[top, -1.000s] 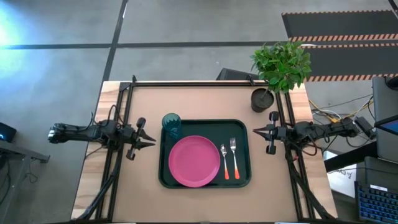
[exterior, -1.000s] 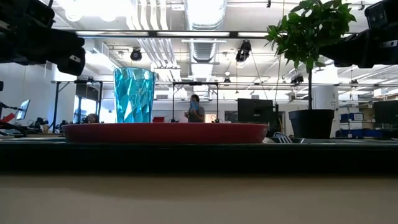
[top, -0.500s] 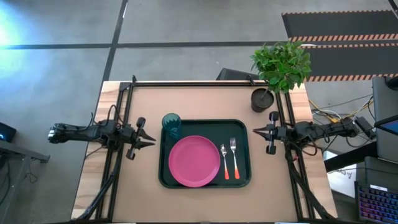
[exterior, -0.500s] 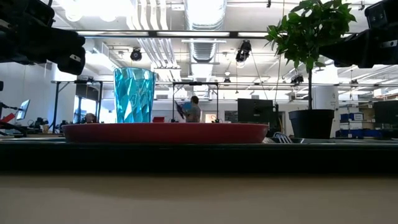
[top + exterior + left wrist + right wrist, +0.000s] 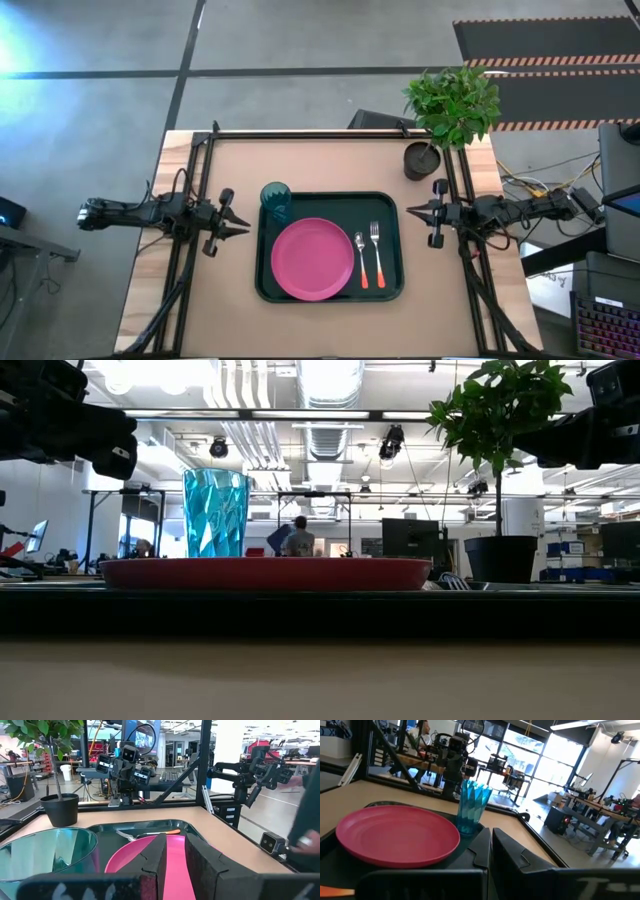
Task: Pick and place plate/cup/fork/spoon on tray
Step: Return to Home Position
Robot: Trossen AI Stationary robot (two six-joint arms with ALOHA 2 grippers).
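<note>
The tray (image 5: 390,205) holds plate (image 5: 312,259), cup (image 5: 275,198), spoon (image 5: 361,258) and fork (image 5: 377,254); left gripper (image 5: 240,227), slightly open, and right gripper (image 5: 413,211), clenched, hover over the table (image 5: 320,160).

Two slim dark arms trailing black cables, each gripper (image 5: 240,222) ending in pointed black fingers.

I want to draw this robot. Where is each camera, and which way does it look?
High: above, facing down on tray, both arms.
Low: table height, sees plate; arms overhead.
Left wrist: beside the tray, over cup, past its tool.
Right wrist: opposite, past its tool.
Both wrist views share cup and plate.
</note>
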